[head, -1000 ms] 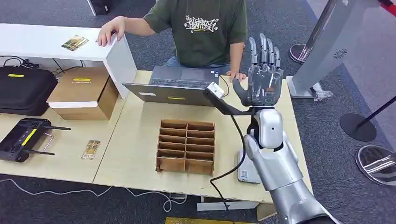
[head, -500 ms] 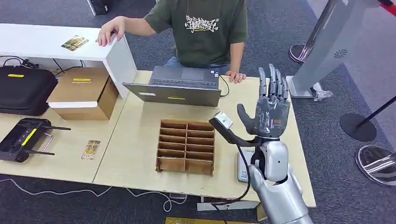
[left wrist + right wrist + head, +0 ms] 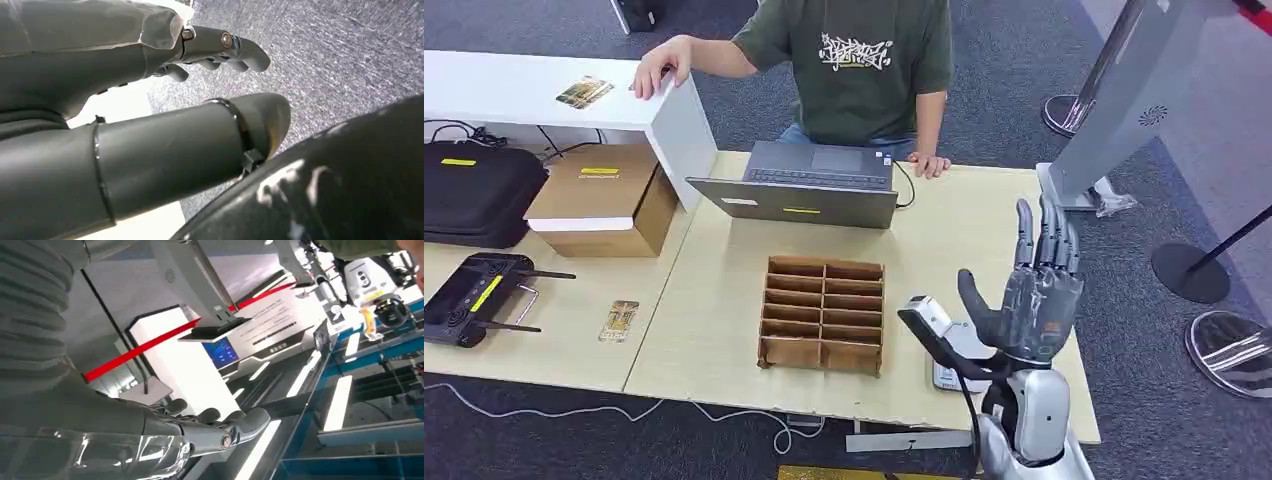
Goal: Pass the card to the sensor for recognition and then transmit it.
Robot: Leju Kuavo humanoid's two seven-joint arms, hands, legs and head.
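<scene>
1. Right hand (image 3: 1036, 300) raised upright over near right edge of tabletop (image 3: 724, 300), fingers straight and apart, nothing held.
2. Left hand (image 3: 150, 100) seen in left wrist view over grey carpet, fingers curled in, nothing visible in them.
3. One card (image 3: 618, 320) flat on near left tabletop, just right of black controller (image 3: 474, 295); well apart from right hand.
4. More cards (image 3: 584, 92) on far white shelf (image 3: 524, 85), near person's hand (image 3: 659, 65).
5. White sensor (image 3: 954, 360) lying near right, just beside right hand, right of brown divider tray (image 3: 824, 315).
6. Judged: no card in hand; pick-up, presentation to sensor and handover all outstanding.
</scene>
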